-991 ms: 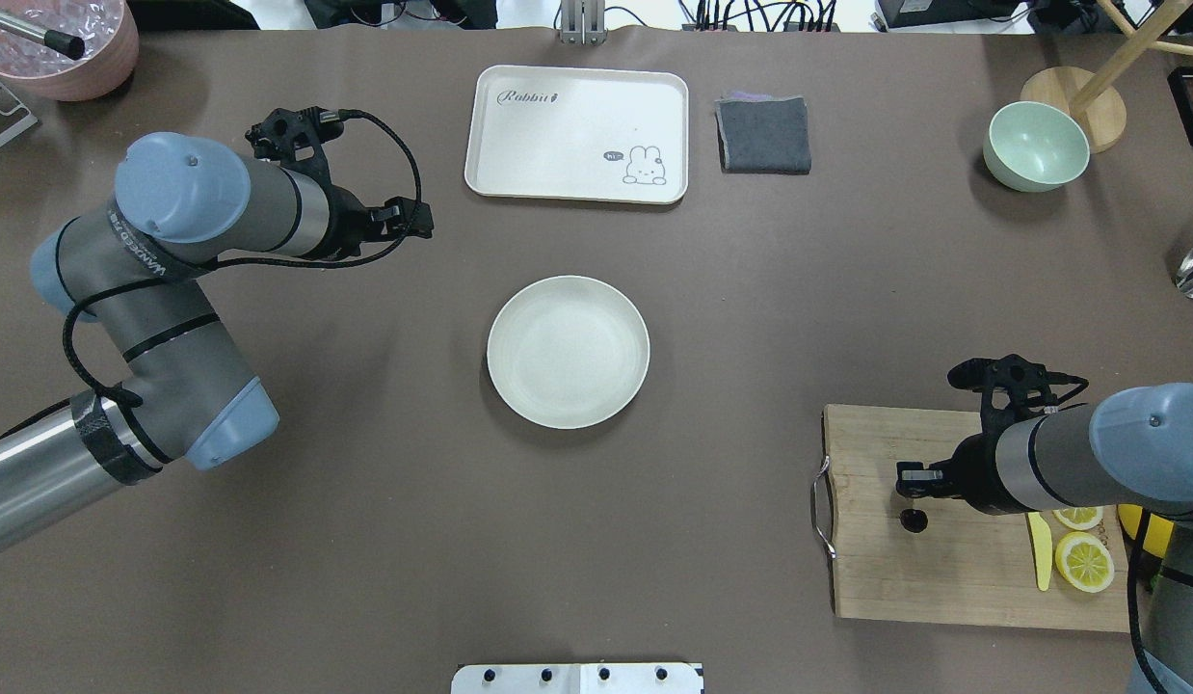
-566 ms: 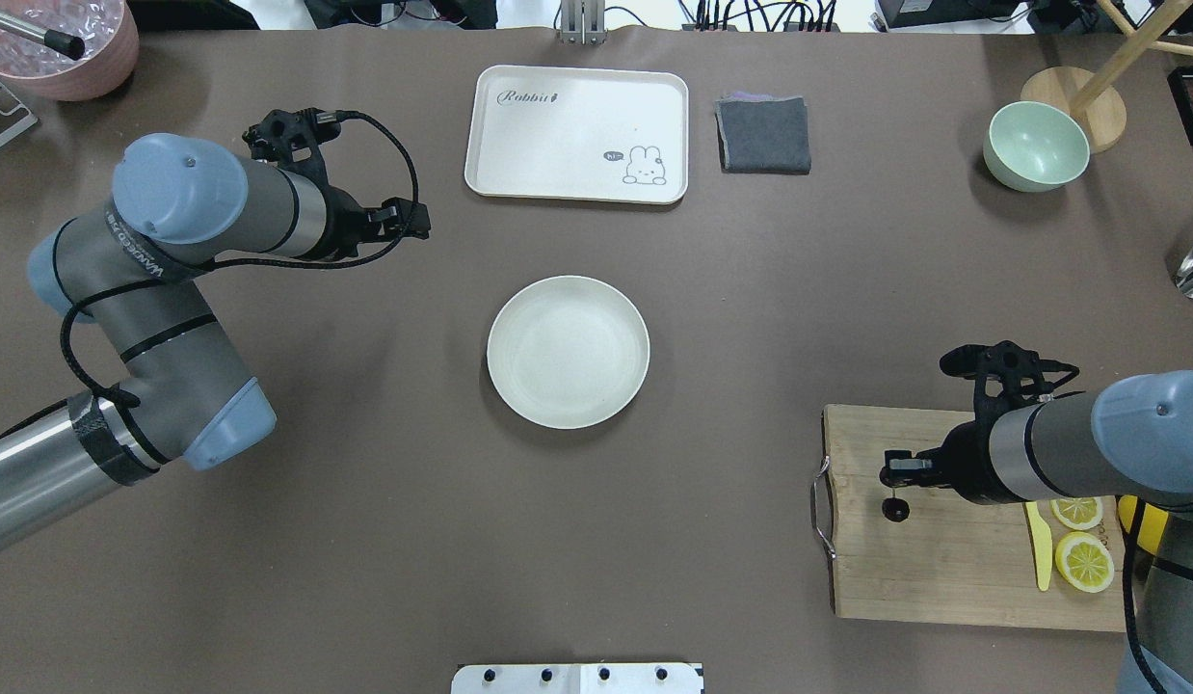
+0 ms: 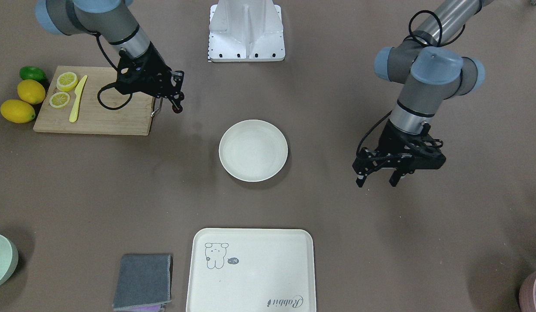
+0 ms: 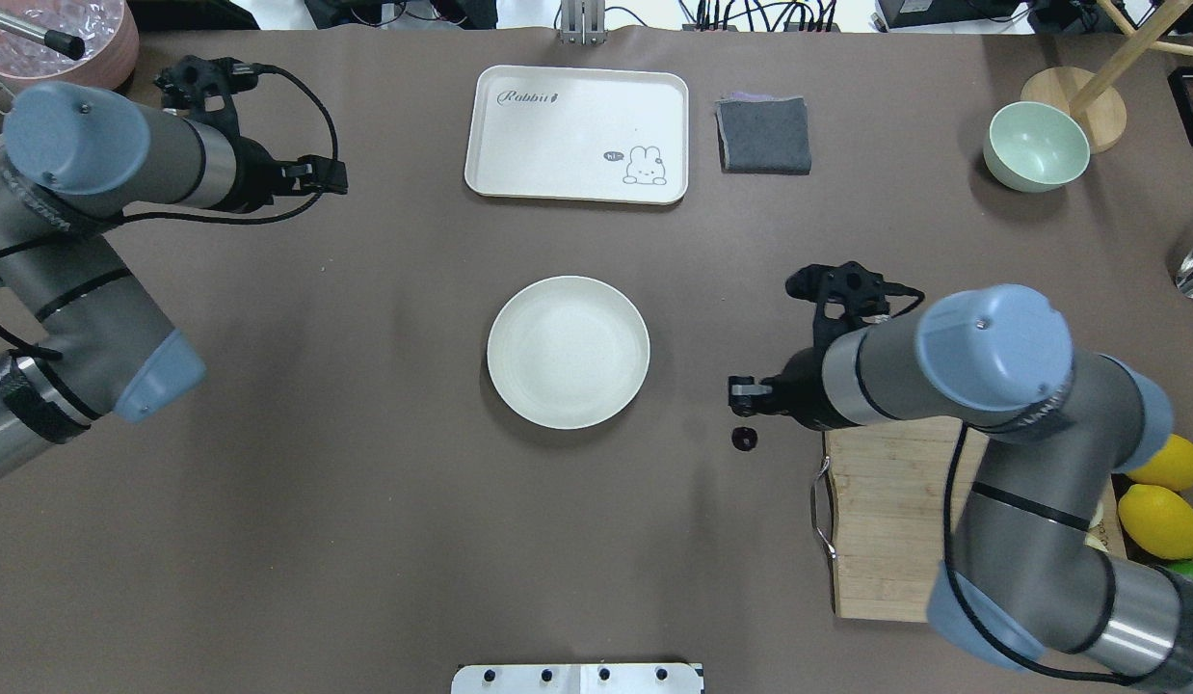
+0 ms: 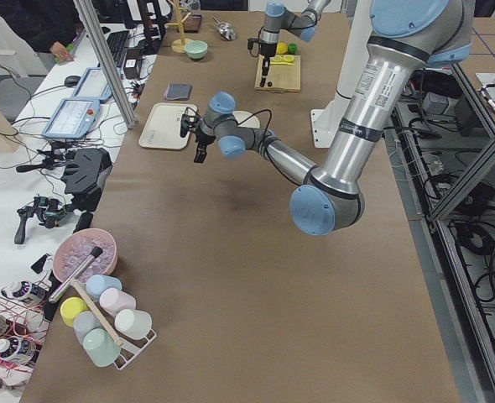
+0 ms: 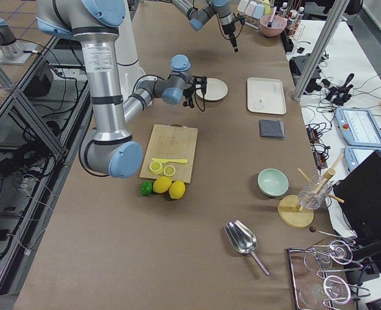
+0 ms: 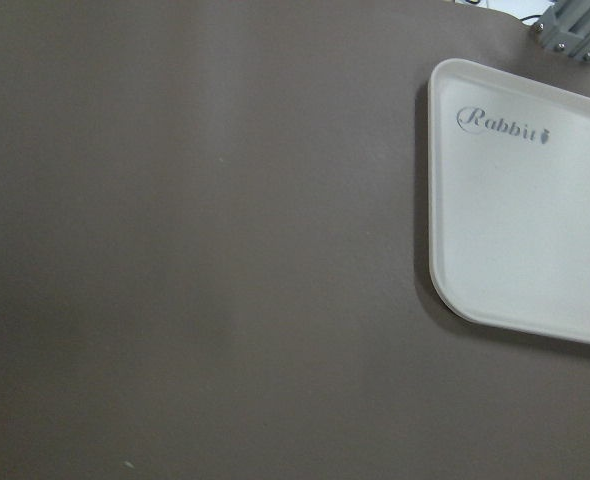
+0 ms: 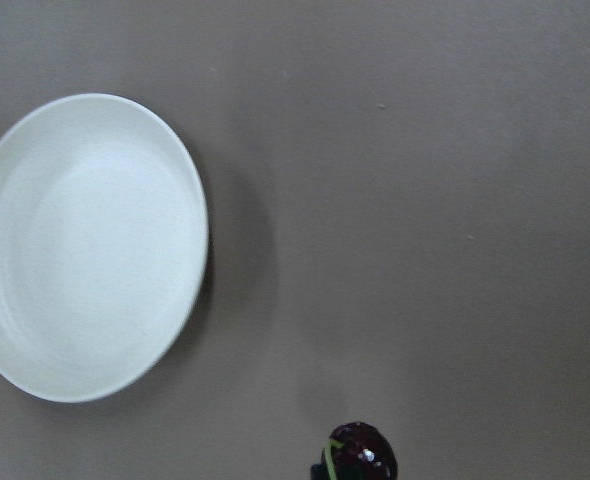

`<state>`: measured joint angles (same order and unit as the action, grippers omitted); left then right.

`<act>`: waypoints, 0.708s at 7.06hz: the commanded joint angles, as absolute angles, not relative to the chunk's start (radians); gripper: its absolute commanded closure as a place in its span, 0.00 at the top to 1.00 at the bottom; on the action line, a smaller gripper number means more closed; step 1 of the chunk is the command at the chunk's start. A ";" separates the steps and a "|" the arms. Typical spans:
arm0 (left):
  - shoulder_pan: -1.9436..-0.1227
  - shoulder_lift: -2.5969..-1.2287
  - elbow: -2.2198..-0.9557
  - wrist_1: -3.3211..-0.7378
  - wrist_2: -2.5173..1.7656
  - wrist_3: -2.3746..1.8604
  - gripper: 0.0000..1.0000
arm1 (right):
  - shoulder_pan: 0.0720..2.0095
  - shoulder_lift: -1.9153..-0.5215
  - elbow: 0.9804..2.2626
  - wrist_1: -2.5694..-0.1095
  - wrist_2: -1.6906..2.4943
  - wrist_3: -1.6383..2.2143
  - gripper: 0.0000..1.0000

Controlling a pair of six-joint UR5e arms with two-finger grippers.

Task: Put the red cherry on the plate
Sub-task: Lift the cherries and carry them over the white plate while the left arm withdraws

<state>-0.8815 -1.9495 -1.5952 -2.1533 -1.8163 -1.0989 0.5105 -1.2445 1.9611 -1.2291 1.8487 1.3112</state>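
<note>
— Gripper first: what does our right gripper (image 4: 741, 388) have?
— We see its fingers pinched close together on the thin stem. The red cherry (image 4: 744, 439) dangles beneath the tips, off the table (image 4: 365, 530). Our right wrist view catches the dark fruit and a sliver of green stem at its bottom edge, and nothing else is in the grasp.
— Why the stem and not the fruit?
— We judge that the fruit is too tiny and round to squeeze well. A pinch on the stem spares it from being squashed or popping out, though it lets the fruit swing.
— And where does that put it?
— It hangs in the air just right of the plate (image 4: 568, 352), between the plate's right rim and the left edge of the cutting board (image 4: 895, 520). We would not call it over the rim yet. The plate lies bare at the middle of the table.
— Our other arm?
— The left gripper (image 3: 376, 182) hangs spread wide and holds nothing. It is well apart on the far left, out toward the rabbit tray (image 4: 577, 130), and we take that as moving out of the way.
— Anything further out?
— Among other things, the lemons (image 4: 1159, 520) at the board's right edge, which have no part in this.
</note>
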 commanded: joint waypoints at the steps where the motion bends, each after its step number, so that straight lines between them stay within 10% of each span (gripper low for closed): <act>1: -1.010 -1.876 -1.530 -2.157 -1.828 -0.921 0.98 | 0.512 -0.980 1.760 -1.262 1.804 1.305 0.00; 5: -1.310 -1.735 -1.471 -2.146 -2.095 -0.543 0.98 | 0.479 -0.816 1.533 -1.255 1.717 1.304 0.00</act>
<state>-1.2643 -1.7485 -1.4948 -2.1463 -2.0589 -0.5916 0.4941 -0.8439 1.5786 -1.2552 1.7430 1.3040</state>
